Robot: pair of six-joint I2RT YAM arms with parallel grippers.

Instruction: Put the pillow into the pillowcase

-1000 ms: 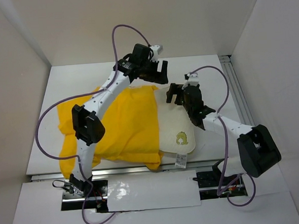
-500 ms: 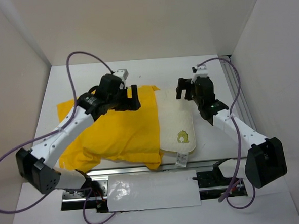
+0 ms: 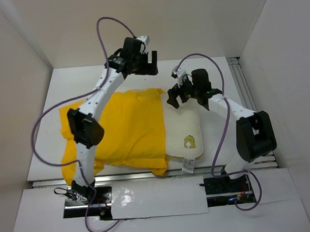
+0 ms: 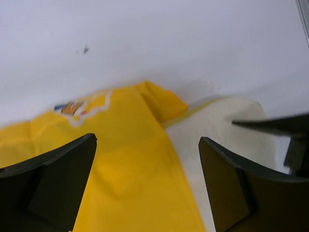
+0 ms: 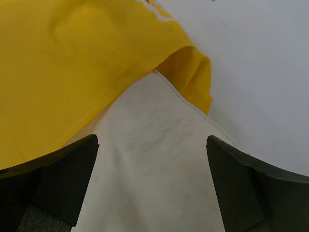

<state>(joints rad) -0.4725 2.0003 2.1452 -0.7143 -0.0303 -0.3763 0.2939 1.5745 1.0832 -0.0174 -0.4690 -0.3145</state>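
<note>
The yellow pillowcase [image 3: 119, 128] lies flat on the white table, left of centre. The cream pillow [image 3: 185, 130] sticks out of its right side, with its yellow emblem and white tag near the front. My left gripper [image 3: 146, 64] is open and empty, held above the table behind the pillowcase's far right corner [image 4: 154, 96]. My right gripper [image 3: 176, 96] is open and empty over the pillow's far end [image 5: 154, 169], next to the pillowcase's edge [image 5: 87, 63]. In the left wrist view the pillow [image 4: 217, 125] shows at the right.
White walls close in the table at the left, back and right. A metal rail [image 3: 248, 94] runs along the table's right edge. Purple cables [image 3: 105, 35] loop above both arms.
My left arm moved back to behind the pillowcase's far right corner. My right gripper moved left and down toward the pillow's far end. The pillow and pillowcase stayed put.
</note>
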